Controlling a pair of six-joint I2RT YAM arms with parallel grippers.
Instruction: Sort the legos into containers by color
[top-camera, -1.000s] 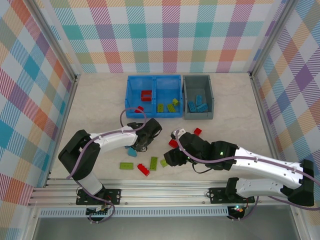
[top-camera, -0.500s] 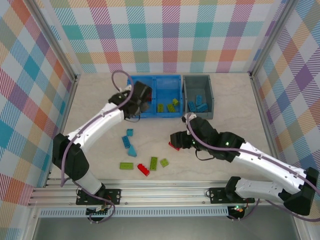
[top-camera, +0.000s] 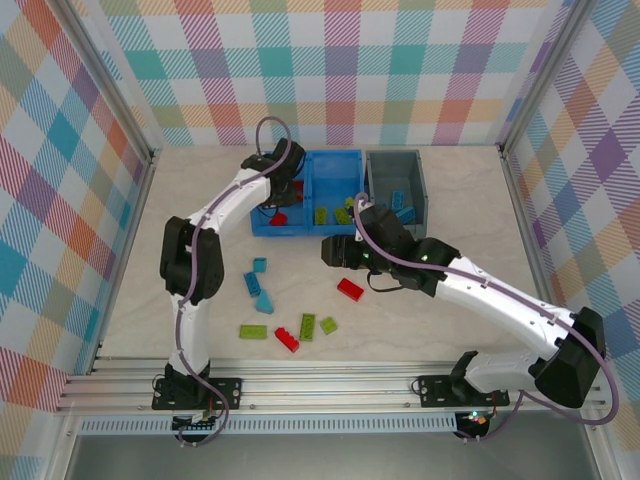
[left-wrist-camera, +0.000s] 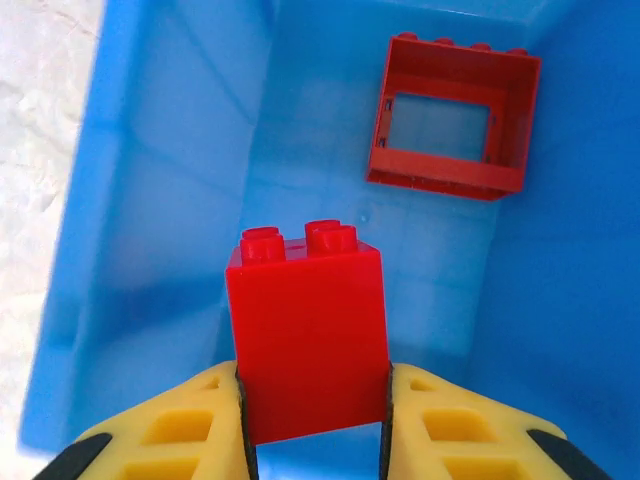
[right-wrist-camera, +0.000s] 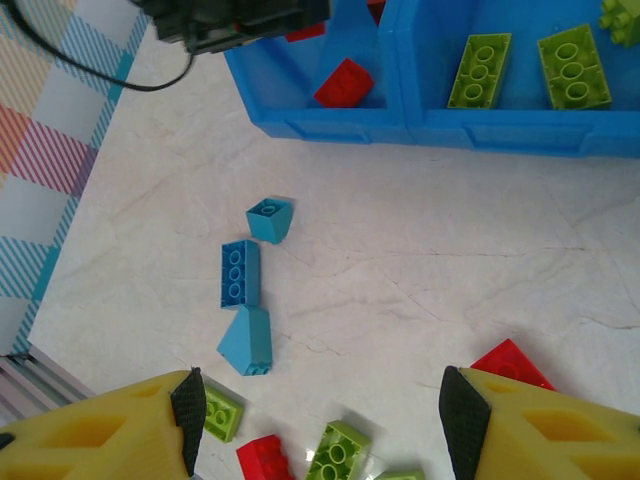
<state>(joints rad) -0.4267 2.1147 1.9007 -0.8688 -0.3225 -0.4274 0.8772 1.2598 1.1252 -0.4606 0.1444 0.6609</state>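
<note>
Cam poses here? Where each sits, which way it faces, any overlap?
Top external: above and behind the bases, looking down on table, blue bin, grey bin; left arm and right arm show.
Left wrist: looks down into the blue bin; left gripper shut on a red brick.
Right wrist: looks down at loose blue bricks before the bin; right gripper open.
Shared: blue bin in all three.

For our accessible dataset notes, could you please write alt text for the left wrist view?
The yellow-fingered left gripper clamps an upright red lego above a compartment of the blue bin. A hollow red frame-shaped lego lies on the compartment floor; pale table shows at left.
</note>
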